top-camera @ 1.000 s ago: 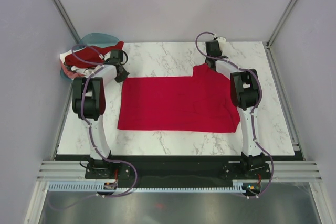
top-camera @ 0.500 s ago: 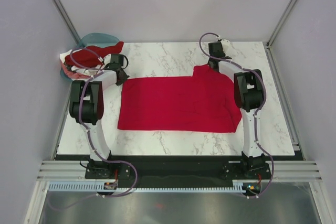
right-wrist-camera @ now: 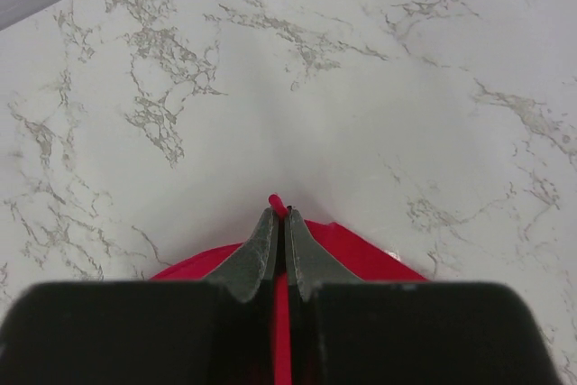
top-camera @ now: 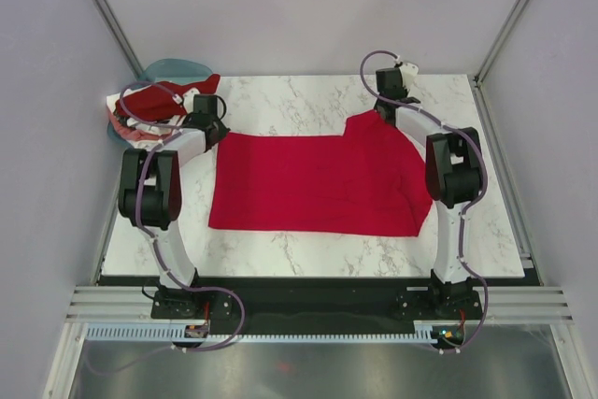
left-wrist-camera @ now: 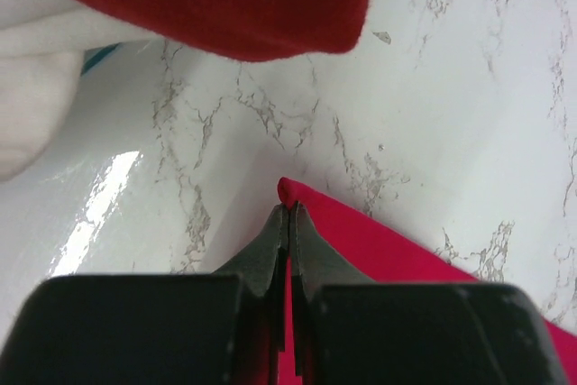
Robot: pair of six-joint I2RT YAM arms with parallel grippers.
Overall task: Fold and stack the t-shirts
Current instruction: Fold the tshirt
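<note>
Two grippers are pinched tight on the far edge of the crimson t-shirt, one at each far corner. The left gripper has its jaws pressed together on the far left corner, with a small tip of red cloth showing just past the fingertips. The right gripper clamps the far right corner the same way, where the cloth juts farther than the rest of that edge. The shirt lies spread across the middle of the marble table, its near edge flat and roughly straight, and the right arm passes over its right side. At the table's far left corner a heap of other shirts sits in and over a teal basin, with a dark red t-shirt on top and white cloth beneath it. In the left wrist view the dark red shirt's hem lies near the pinched corner but apart from it.
</note>
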